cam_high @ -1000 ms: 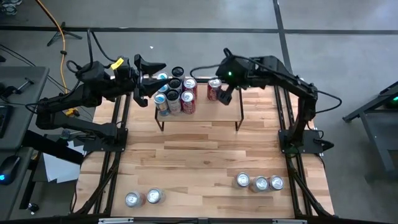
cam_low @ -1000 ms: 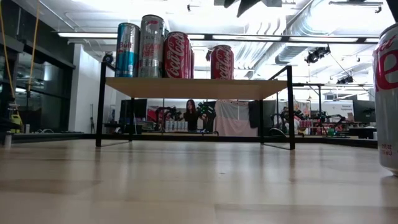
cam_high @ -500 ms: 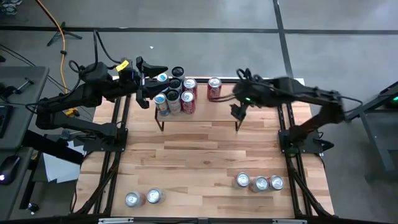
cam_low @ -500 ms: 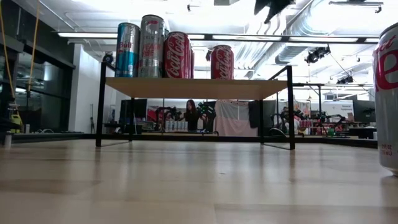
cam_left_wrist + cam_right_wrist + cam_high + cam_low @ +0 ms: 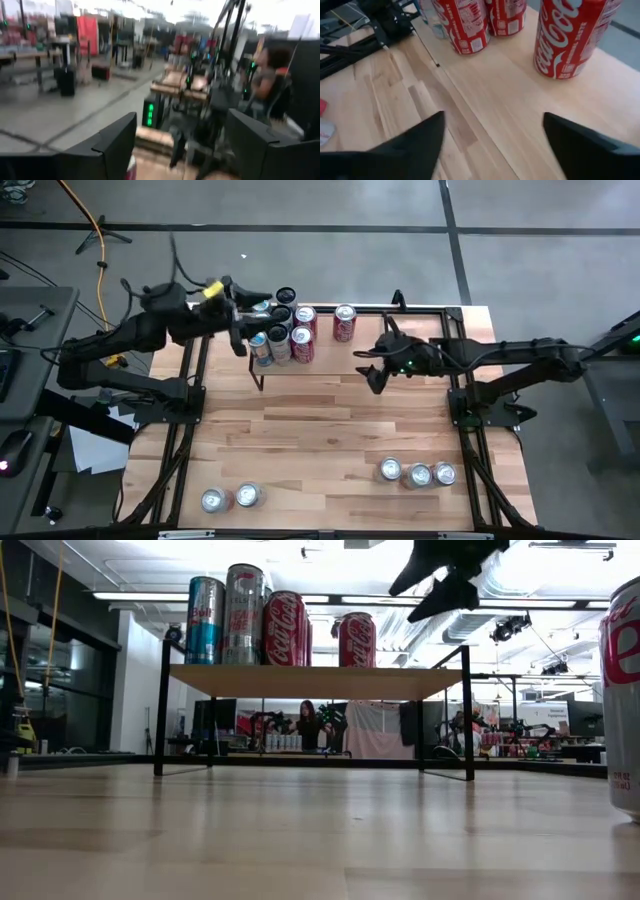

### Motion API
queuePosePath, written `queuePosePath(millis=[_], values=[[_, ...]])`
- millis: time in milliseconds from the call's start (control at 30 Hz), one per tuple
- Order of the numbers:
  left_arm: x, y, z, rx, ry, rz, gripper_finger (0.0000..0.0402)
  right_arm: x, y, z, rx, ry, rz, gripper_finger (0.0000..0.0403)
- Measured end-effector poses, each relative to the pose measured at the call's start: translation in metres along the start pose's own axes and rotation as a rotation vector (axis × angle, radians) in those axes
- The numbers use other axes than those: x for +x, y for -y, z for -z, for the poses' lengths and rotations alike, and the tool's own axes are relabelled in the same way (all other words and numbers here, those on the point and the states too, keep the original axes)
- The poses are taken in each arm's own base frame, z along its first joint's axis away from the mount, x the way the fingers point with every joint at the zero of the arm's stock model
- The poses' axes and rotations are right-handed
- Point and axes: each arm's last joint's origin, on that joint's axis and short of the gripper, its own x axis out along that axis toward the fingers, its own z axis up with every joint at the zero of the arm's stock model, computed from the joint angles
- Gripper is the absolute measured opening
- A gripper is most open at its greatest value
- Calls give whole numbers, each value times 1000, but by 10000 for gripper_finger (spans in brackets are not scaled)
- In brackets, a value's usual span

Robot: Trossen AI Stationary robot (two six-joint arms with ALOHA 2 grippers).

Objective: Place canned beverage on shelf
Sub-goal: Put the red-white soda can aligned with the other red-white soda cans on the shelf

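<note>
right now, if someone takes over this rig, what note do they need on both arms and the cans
Right end effector: open, empty, over the shelf's right end, clear of the lone red can standing on the shelf.
Left end effector: fingers apart, over the can cluster at the shelf's left end; it holds no can.
Done: the cluster and the lone red can all stand upright on the shelf.
Left: three cans on the tabletop near the front right, two cans at the front left. They probably go up next; the bare right half of the shelf has room.
</note>
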Motion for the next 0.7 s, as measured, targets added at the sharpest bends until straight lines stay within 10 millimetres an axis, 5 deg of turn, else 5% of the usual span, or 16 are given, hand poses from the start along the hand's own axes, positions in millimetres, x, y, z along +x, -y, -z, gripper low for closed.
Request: queuePosePath(millis=[133, 300, 500, 700], values=[[-2, -3, 39, -42, -72, 3, 176, 2, 1, 0, -29, 23, 34, 202], [-23, -9, 89, -167, 101, 109, 31, 1, 1, -7, -95, 81, 52, 21], [-60, -9, 114, -274, 245, 252, 4, 8, 8, -17, -43, 130, 61, 15], [-79, -7, 115, -215, 220, 281, 1, 40, 19, -18, 64, 80, 102, 3]])
